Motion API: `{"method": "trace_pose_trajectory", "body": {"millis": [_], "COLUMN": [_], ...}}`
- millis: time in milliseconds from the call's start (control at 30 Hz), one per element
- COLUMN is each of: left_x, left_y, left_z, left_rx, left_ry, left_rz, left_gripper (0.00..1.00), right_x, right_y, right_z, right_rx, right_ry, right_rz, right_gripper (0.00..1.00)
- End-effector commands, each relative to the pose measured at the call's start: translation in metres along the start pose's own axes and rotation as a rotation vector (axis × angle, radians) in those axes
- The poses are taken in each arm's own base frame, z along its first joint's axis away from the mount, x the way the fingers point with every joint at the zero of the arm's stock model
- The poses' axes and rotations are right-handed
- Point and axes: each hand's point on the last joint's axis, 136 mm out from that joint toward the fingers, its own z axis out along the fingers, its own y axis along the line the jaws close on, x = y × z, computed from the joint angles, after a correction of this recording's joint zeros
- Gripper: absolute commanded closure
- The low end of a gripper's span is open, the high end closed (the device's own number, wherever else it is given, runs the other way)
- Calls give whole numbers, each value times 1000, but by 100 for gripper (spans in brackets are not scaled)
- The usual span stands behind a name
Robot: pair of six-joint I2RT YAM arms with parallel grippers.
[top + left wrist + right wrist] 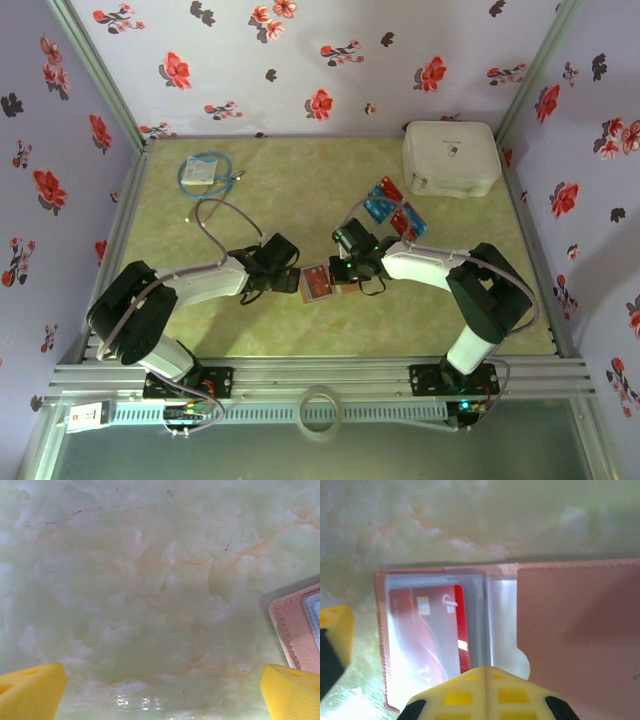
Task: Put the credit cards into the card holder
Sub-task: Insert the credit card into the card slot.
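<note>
The tan card holder [317,282] lies open on the table between both grippers, with a red credit card [422,630] behind its frosted grey pocket [500,620]. My right gripper [486,672] is shut, its yellow tips pressed together over the holder's near edge; what lies under them is hidden. It reaches the holder from the right [341,269]. My left gripper [162,695] is open over bare table, its right finger [292,692] beside the card holder's corner [295,630]. It stands just left of the holder [291,277]. Several red and blue credit cards [395,213] lie loose behind the right arm.
A big white zip case [452,157] sits at the back right and a blue-cable packet [203,172] at the back left. A grey cable loops [225,212] behind the left arm. Flowered walls close in the green marbled table [300,190].
</note>
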Motion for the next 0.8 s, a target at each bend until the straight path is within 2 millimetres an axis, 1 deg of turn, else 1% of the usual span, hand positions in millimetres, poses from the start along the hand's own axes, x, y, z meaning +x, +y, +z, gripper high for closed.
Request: {"method": "trace_pose_trajectory", "body": {"millis": [0, 233, 467, 767], "left_x": [9, 18, 19, 23], "left_y": [-1, -5, -6, -6], "left_z": [-5, -1, 3, 10], "left_rx": [10, 9, 1, -13], "left_ry": [17, 31, 40, 60], "left_rz": [-6, 6, 21, 37], "left_gripper": [0, 0, 0, 0], "right_x": [3, 11, 15, 20], "right_y": [-6, -5, -2, 8], "right_z": [5, 9, 14, 19], "right_rx": [8, 4, 7, -5], "right_ry": [4, 20, 31, 42], "right_rz": [20, 19, 14, -2], "right_gripper": [100, 100, 100, 100]}}
